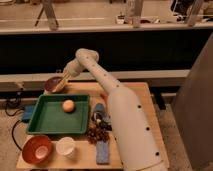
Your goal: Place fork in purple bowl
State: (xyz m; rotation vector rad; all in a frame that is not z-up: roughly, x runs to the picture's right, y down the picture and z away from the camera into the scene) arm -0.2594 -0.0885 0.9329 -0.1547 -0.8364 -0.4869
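the gripper (61, 82) is hanging over the purple bowl (50, 85) at the bench's (140, 94) far left corner, and whether it is holding anything cannot be told.

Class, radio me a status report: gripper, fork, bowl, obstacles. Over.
Gripper at right rim of round purple bowl. Fork not clearly visible. Green plastic tray with orange ball sits nearer, not blocking.
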